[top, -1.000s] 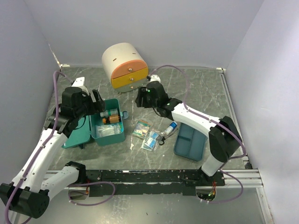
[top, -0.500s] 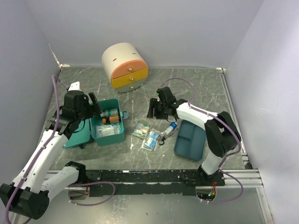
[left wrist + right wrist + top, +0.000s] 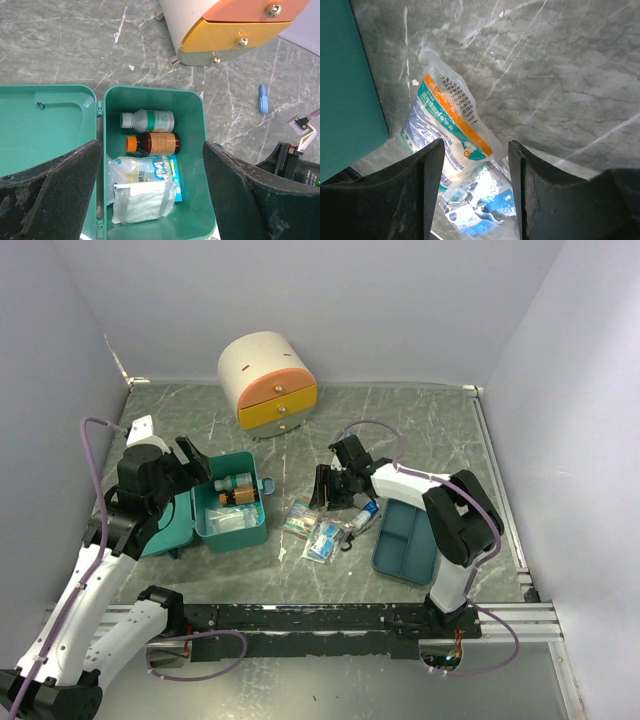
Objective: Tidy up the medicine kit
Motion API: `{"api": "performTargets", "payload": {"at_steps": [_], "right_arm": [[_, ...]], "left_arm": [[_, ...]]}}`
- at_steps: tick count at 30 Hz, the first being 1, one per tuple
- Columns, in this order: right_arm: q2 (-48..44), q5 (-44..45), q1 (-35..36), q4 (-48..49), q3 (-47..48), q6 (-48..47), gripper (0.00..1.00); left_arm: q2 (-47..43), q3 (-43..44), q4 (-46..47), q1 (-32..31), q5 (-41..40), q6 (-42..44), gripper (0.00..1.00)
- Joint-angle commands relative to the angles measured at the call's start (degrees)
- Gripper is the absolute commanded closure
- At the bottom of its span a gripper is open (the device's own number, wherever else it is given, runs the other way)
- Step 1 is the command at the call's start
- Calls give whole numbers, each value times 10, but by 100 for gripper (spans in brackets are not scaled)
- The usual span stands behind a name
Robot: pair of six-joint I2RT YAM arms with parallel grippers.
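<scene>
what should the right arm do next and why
Probably lower the open right gripper onto the orange-striped packet and close: the packet lies right below it on the table, outside the open medicine kit.

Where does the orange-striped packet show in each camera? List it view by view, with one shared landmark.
Top external: the orange-striped packet lies just right of the medicine kit.
Left wrist: not in it.
Right wrist: left of centre.
Shared landmark: the medicine kit, filling the left wrist view and at the right wrist view's left edge.
</scene>
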Motion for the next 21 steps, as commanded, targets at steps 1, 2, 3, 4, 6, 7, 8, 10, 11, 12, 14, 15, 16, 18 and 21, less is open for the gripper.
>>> {"api": "performTargets", "payload": {"at_steps": [1, 2, 3, 4, 6, 7, 8, 10, 11, 12, 14, 15, 16, 18, 21], "right_arm": [[14, -33, -1, 19, 9, -9, 48], [13, -32, 1, 24, 7, -10, 50], [11, -30, 3, 29, 4, -11, 51], [9, -27, 4, 34, 1, -12, 51], [14, -36, 6, 41, 0, -15, 52], [17, -41, 8, 42, 1, -17, 53], [20, -43, 9, 42, 4, -20, 53], [25, -46, 12, 46, 6, -23, 55], [27, -50, 13, 49, 6, -23, 56], [28, -52, 13, 54, 6, -24, 58], [27, -48, 14, 61, 5, -24, 64], [25, -43, 14, 64, 3, -24, 66], [22, -39, 14, 68, 0, -24, 69], [17, -38, 14, 85, -10, -21, 75], [15, -45, 14, 103, -16, -17, 84]], "left_arm": [[1, 4, 28, -2, 4, 8, 8], [-1, 4, 29, -2, 8, 8, 8], [-2, 4, 29, -2, 10, 6, 8], [-2, 2, 30, -2, 12, 4, 8], [-6, -2, 37, -2, 15, 0, 8], [-6, -3, 41, -2, 19, -3, 8], [-5, -4, 43, -2, 21, -4, 8], [-2, -3, 48, -1, 28, -5, 8], [0, 0, 48, -1, 30, -5, 9], [2, 1, 48, -2, 33, -4, 9], [4, 6, 45, -2, 37, -1, 9], [6, 8, 42, -1, 38, -1, 9], [5, 10, 39, -2, 40, -1, 9], [2, 8, 38, -2, 44, -3, 9], [-4, 1, 46, -1, 55, -6, 9]]}}
